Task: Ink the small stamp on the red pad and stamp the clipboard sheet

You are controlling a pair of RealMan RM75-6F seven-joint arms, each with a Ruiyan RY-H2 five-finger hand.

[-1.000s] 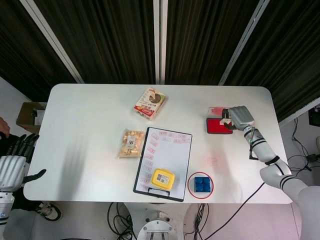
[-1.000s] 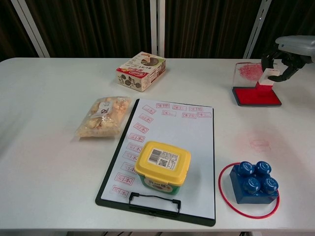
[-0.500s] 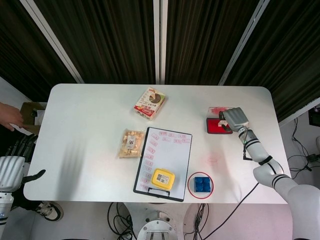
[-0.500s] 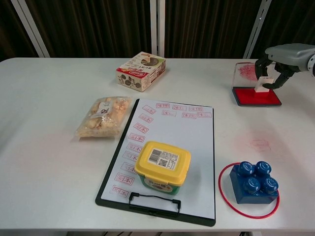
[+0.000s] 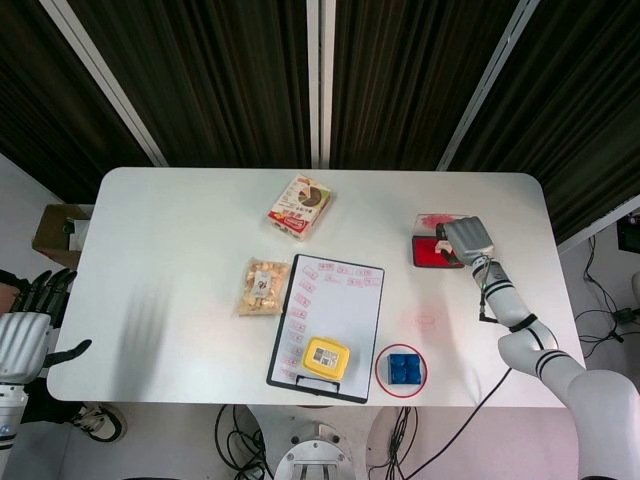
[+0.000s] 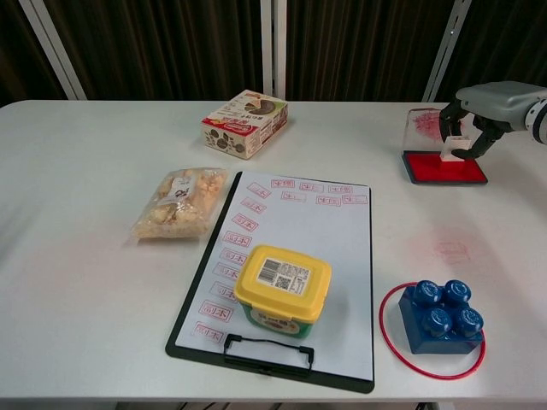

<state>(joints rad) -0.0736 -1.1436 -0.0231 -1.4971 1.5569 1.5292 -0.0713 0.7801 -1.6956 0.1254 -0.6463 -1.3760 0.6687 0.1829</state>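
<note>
1. Since the earlier frames the right robot hand (image 5: 467,238) has lowered, so the small stamp (image 6: 453,147) now sits down on the red pad (image 6: 444,167); a person's hand seen at the left edge half a second ago is gone.
2. Head view: right robot hand covers the right part of the red pad (image 5: 431,251), back of the hand up, so the stamp is partly hidden under it. Clipboard (image 5: 327,326) lies mid-surface, well apart from the pad, its sheet showing red stamp marks along the top and left edges. Yellow-lidded tub (image 5: 325,356) stands on the sheet's lower part. Blue block (image 5: 404,369) inside a red ring is just right of the clipboard. Snack bag (image 5: 260,286) is just left of it, and a snack box (image 5: 300,207) lies further back. Left robot hand (image 5: 30,318) hangs off the surface's left edge, fingers spread, holding nothing.
3. Chest view: right robot hand (image 6: 475,112) pinches the white stamp between its fingers, stamp upright with its base on the pad's red face. Pad's clear lid (image 6: 422,126) stands open behind. Faint red smudge (image 6: 450,250) on the white surface (image 6: 77,256) between pad and block.
</note>
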